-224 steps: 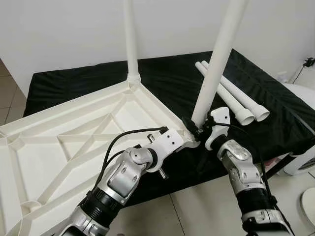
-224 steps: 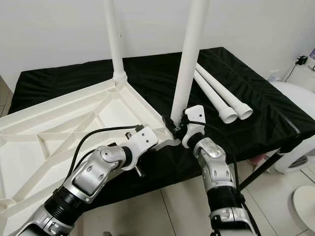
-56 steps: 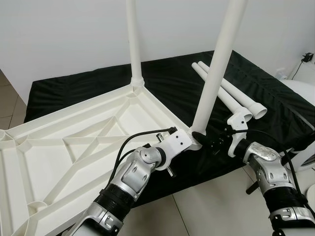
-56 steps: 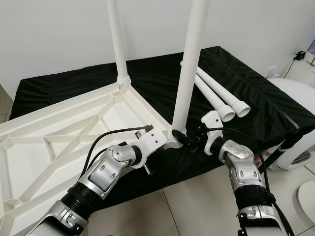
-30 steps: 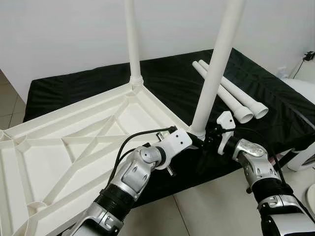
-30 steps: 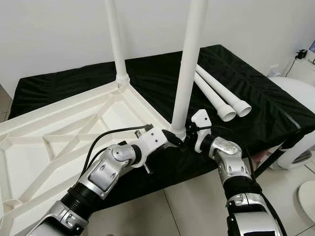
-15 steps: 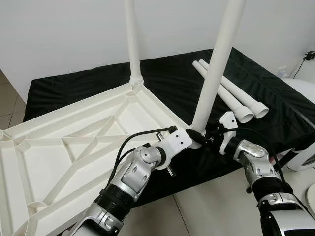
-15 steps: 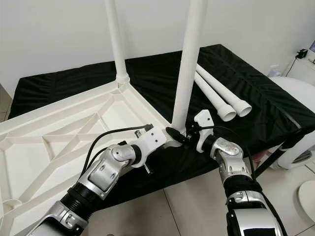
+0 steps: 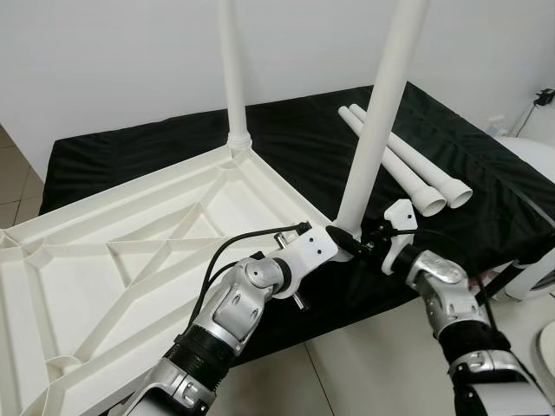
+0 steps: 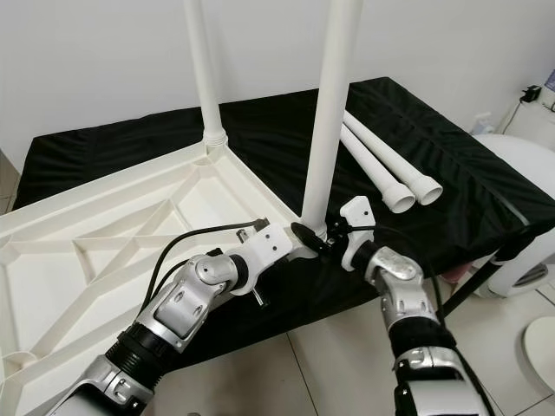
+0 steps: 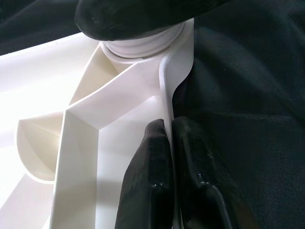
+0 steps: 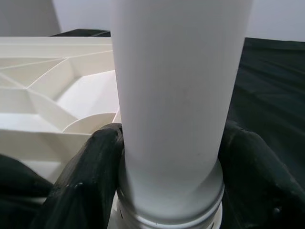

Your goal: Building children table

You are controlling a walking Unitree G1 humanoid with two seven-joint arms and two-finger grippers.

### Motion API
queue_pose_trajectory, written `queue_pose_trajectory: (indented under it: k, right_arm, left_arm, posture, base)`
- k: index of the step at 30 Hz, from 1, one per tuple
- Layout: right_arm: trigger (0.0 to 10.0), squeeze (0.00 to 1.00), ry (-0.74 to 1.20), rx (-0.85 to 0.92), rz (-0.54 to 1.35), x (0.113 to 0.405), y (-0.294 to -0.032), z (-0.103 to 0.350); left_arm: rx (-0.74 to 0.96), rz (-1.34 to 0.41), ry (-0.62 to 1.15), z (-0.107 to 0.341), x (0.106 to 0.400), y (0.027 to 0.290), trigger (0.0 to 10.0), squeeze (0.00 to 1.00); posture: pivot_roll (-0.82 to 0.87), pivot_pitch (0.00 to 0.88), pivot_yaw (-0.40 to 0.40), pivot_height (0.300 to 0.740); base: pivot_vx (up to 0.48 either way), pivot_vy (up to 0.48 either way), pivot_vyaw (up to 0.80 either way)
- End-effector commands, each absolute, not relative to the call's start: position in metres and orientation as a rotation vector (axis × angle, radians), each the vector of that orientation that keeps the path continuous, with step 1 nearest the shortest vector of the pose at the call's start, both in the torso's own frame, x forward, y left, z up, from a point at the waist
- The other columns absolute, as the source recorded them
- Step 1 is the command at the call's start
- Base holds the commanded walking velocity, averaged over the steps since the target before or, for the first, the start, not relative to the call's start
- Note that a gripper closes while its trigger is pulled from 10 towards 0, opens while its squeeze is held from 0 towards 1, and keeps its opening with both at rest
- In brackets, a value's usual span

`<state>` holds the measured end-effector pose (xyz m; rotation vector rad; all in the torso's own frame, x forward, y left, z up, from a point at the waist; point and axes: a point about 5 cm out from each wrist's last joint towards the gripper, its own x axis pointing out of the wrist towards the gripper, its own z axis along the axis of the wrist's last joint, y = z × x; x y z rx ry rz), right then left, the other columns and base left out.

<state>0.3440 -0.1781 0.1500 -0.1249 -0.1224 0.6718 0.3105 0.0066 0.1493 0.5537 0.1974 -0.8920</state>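
Observation:
A white children's tabletop [image 9: 130, 251] lies upside down on a black-covered table [image 9: 303, 147]. One white leg [image 9: 232, 78] stands in its far corner. A second leg [image 9: 373, 121] stands in the near right corner socket [image 11: 143, 45]. My right gripper [image 9: 351, 245] is shut around the base of this leg [image 12: 176, 105], one finger on each side. My left gripper [image 11: 169, 143] is shut on the tabletop's rim [image 11: 167, 90] just beside that socket. Two spare legs [image 9: 408, 165] lie on the cloth at the back right.
The table's front edge [image 9: 364, 303] runs just under my grippers, with tiled floor [image 9: 364, 364] below. A white wall [image 9: 104, 61] stands behind the table. A white round object [image 9: 538, 277] and a cable sit at the far right.
The right gripper has stayed at the base of the near leg, and the leg now stands slightly more upright. The left gripper has kept its hold on the rim.

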Motion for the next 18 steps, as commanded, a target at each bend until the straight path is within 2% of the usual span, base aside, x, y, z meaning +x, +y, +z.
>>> queue_pose_trajectory:
  k: [1,14,18]
  right_arm:
    - [10.0,0.00,-0.140,-0.106,0.636,0.344,-0.174,0.152]
    - [10.0,0.00,-0.177,-0.015,0.288,0.336,-0.141,0.156]
    - [10.0,0.00,-0.160,0.012,0.234,0.336,-0.137,0.155]
  left_arm:
    - [0.592,-0.779,0.184,0.146,0.313,0.012,10.0,0.00]
    - [0.589,-0.772,0.187,0.147,0.314,0.014,10.0,0.00]
    - [0.590,-0.771,0.188,0.147,0.314,0.015,10.0,0.00]
  posture:
    - [-0.13,0.067,0.035,0.740]
    - [-0.12,0.078,0.039,0.740]
    - [-0.12,0.078,0.038,0.740]
  base:
    - [0.000,0.000,0.00]
    - [0.000,0.000,0.00]
    - [0.000,0.000,0.00]
